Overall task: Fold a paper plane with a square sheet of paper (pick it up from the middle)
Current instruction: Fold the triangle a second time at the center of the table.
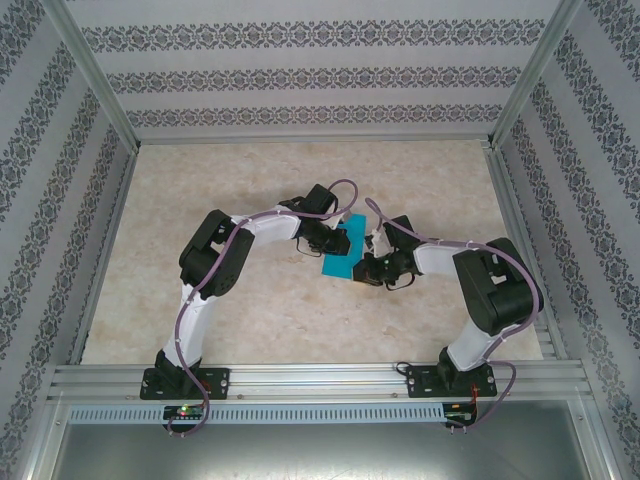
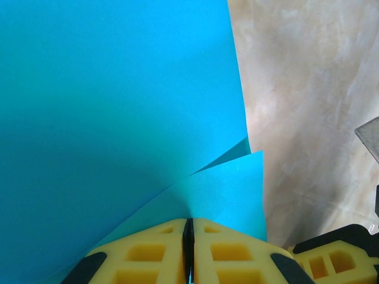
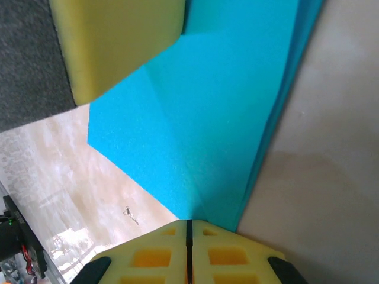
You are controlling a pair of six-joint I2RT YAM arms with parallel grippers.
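Note:
The square sheet of paper (image 1: 338,256) is teal-blue and folded over on itself, lying on the marbled table at mid-table between both arms. My left gripper (image 1: 333,238) is shut on it from the left. In the left wrist view the yellow jaws (image 2: 188,220) pinch the paper (image 2: 118,106) where two layers part. My right gripper (image 1: 366,264) is shut on the sheet's right side. In the right wrist view its jaws (image 3: 189,222) clamp the layered paper (image 3: 225,106), with a left finger (image 3: 118,41) above. A paper plane is out of view.
Aluminium rails (image 1: 320,380) run along the near edge and up the corners, and patterned walls enclose the table (image 1: 250,180) on three sides. A right finger (image 2: 331,263) shows at the lower right of the left wrist view.

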